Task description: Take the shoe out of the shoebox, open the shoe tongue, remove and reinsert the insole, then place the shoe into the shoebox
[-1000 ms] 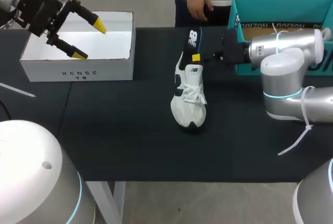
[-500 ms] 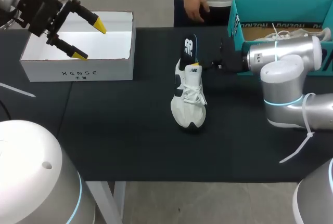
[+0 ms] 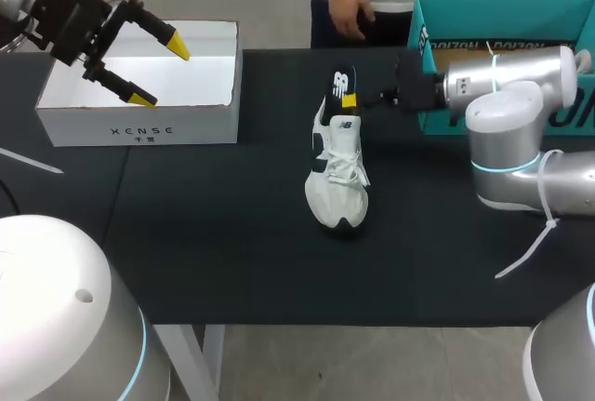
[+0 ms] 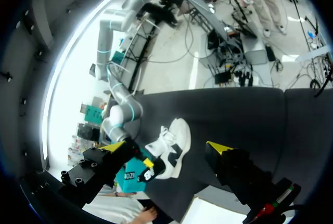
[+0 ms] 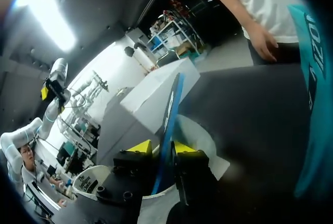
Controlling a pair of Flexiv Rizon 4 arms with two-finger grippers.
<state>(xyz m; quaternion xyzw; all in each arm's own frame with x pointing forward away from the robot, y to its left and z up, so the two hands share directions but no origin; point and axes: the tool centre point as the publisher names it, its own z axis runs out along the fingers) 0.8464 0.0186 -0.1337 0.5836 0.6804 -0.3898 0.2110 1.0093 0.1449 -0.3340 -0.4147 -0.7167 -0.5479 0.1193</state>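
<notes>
Looks to me like we're at the insole bit: the right gripper [image 5: 161, 147] has the dark insole [image 5: 170, 104] pinched by its flat faces near the low end, both yellow tips pressed on it from either side, so the jaws are nearly shut with just the thin insole between them. The insole sticks up ahead of the tips, and the white shoe [image 3: 337, 178] sits right under the jaws on the table, heel end closest to them. To do this well I'd keep the insole lined up with the length of the shoe and feed it in or out along the opening, not twist it. I'd also keep the grip firm, since the thing is floppy and the shoe isn't pinned by anything. The left gripper [image 3: 160, 71] is no help there: its jaws are spread wide and hold nothing, hovering above the white shoebox [image 3: 139, 126], with the shoe well ahead of them.
</notes>
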